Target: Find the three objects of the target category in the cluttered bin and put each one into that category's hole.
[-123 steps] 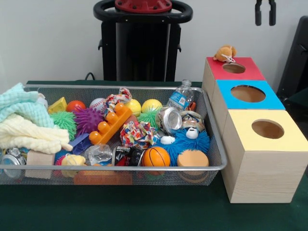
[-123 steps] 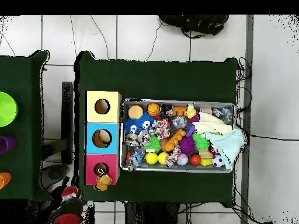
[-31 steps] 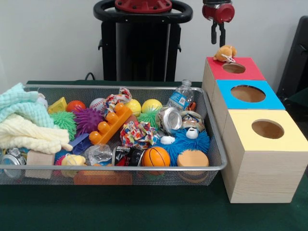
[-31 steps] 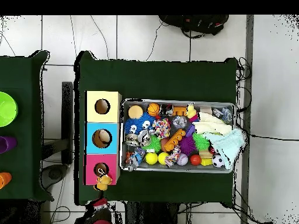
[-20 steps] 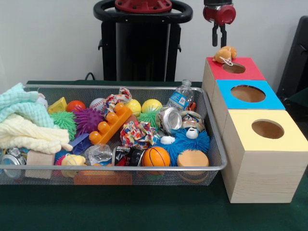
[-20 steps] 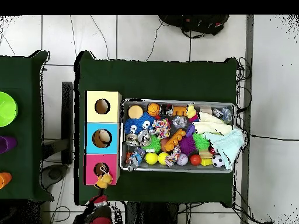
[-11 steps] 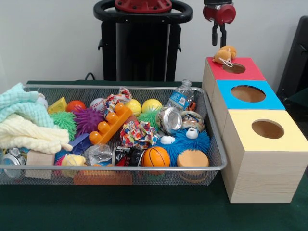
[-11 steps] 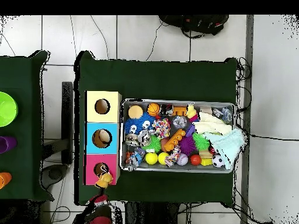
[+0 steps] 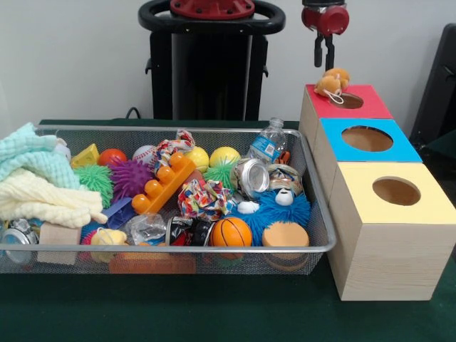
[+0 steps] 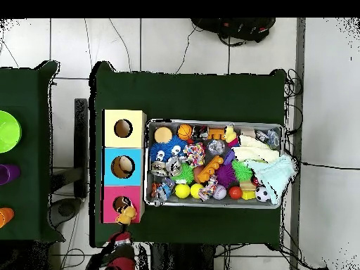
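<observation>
A yellow-orange duck toy lies on the red top of the wooden box, at the far left edge of its round hole. It also shows in the overhead view. My gripper hangs just above the duck, empty, its fingers slightly apart and one of them against the toy's back. The wire mesh bin stands left of the boxes, full of clutter. A second duck lies at the bin's front left, half buried.
A blue-topped box and a yellow-topped box stand in line in front of the red one. The bin holds towels, balls, an orange basketball, a plastic bottle, cans and blocks.
The gripper has shifted slightly at the same height above the red box. The duck has shifted a little towards the hole and sits lower on the box top.
</observation>
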{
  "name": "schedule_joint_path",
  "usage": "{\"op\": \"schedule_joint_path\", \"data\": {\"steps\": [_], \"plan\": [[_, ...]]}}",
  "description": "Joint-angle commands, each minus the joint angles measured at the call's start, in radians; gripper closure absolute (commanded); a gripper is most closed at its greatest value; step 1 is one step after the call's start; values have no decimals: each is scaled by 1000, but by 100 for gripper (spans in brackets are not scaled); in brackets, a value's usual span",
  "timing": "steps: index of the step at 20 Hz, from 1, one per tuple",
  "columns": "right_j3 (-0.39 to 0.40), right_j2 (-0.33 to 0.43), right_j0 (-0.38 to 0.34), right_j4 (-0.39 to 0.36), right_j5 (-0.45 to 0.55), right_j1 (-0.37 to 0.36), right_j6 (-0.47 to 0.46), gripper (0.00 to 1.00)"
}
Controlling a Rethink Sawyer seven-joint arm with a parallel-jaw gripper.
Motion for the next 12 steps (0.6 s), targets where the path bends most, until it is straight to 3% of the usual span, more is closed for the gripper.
{"op": "schedule_joint_path", "data": {"steps": [1,12], "plan": [[-195,-7,0,115,89,6,134,0],[-292,-66,70,214,107,74,93,0]]}}
